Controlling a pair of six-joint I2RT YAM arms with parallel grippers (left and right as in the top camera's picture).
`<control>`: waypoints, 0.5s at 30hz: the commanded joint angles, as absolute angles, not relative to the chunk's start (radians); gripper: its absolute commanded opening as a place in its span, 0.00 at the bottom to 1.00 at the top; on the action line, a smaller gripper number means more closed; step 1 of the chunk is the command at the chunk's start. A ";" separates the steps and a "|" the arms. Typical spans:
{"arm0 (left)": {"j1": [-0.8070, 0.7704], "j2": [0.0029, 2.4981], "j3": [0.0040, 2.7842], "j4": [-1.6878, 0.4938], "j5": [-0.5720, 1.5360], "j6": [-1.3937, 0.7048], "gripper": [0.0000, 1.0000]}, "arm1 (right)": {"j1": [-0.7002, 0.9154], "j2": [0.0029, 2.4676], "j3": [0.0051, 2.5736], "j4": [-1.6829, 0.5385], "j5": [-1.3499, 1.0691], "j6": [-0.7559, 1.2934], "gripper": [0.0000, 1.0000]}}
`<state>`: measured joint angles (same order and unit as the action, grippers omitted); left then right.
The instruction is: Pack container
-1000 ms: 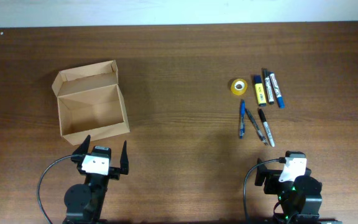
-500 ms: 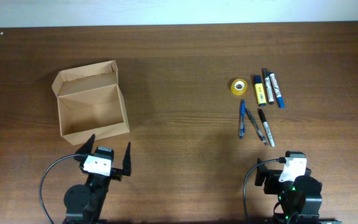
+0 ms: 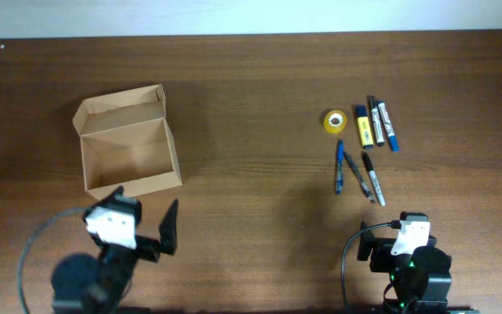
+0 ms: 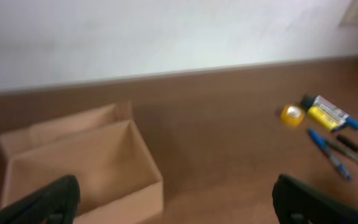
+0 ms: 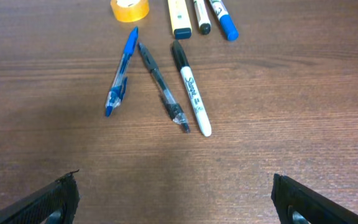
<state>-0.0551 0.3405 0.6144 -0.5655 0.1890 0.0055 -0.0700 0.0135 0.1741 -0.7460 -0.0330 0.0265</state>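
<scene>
Container rests on left half of dark wood-grain table; pale wall runs behind far edge. Box is tan cardboard, open, lid flap folded back on far side, inside bare. Left gripper just near of box, jaws spread wide, holding nothing. Right gripper at near right, jaws wide, empty. Far right: markers, pens, yellow tape roll. Since earlier frame: left arm has swung leftward and tilted; all else unmoved.
</scene>
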 commanded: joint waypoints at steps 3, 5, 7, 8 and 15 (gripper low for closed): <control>-0.058 0.810 0.958 -0.729 0.081 -0.007 1.00 | -0.079 0.003 0.162 -0.744 -0.044 0.035 0.99; -0.058 0.995 1.114 -0.787 0.091 -0.008 1.00 | -0.079 0.003 0.162 -0.744 -0.044 0.035 0.99; -0.058 1.191 1.314 -0.859 0.127 -0.008 1.00 | -0.079 0.003 0.162 -0.744 -0.044 0.035 0.99; -0.058 1.269 1.399 -0.880 0.156 -0.008 1.00 | -0.079 0.003 0.162 -0.744 -0.044 0.035 0.99; -0.058 1.617 1.722 -0.855 0.337 -0.012 0.96 | -0.079 0.003 0.162 -0.744 -0.044 0.035 0.99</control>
